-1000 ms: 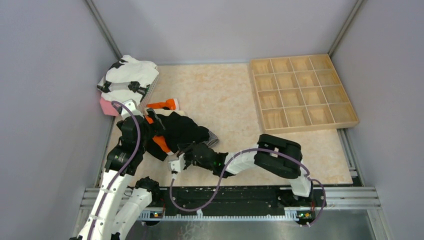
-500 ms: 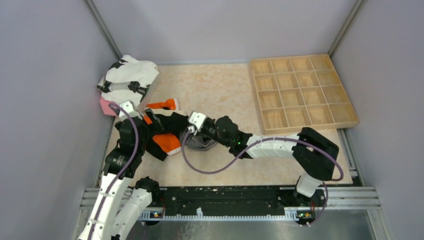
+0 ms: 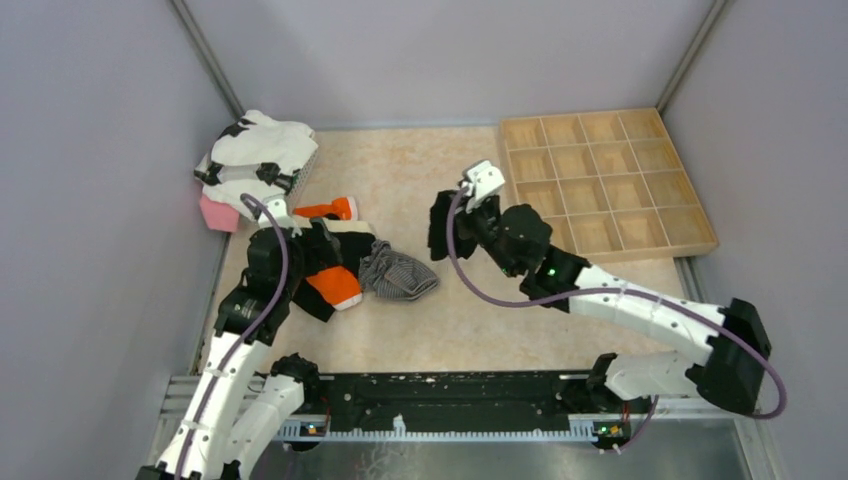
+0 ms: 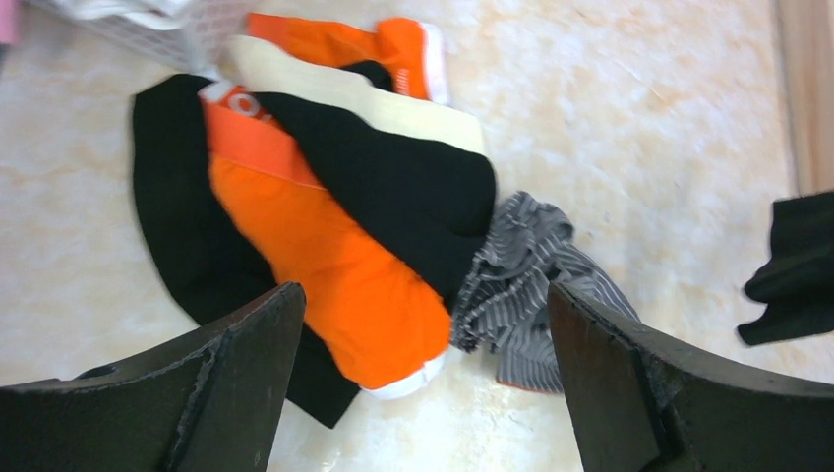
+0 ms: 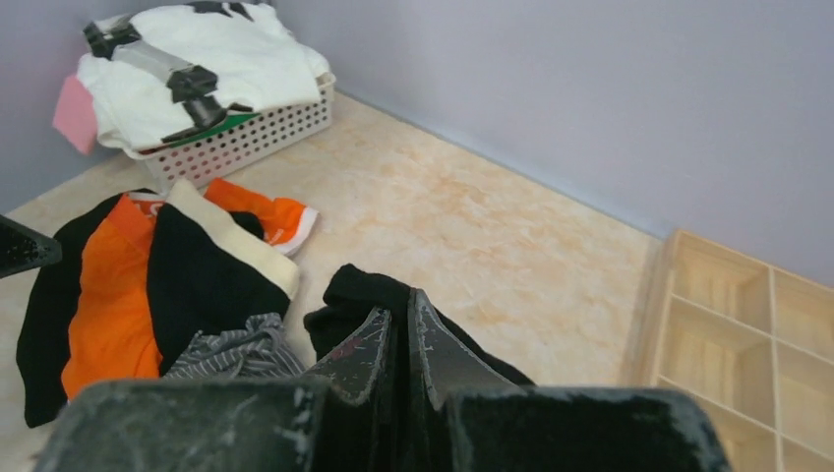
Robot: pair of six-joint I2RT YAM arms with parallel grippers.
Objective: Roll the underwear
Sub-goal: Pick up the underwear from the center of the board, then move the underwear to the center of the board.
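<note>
Above the marbled surface (image 3: 480, 320), the right claw (image 5: 401, 334) pinches the black underwear (image 3: 438, 228) aloft mid-frame, probably seeking open rolling space. The left claw (image 4: 423, 305) gapes over the striped underwear (image 4: 531, 275), centre-left.

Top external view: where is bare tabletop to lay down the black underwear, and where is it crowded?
Bare: the far strip between the basket and the wooden tray, and the near strip between the grey striped underwear and the mounting rail. Crowded: the left side, where the clothes pile lies by the basket under the open left claw.
</note>
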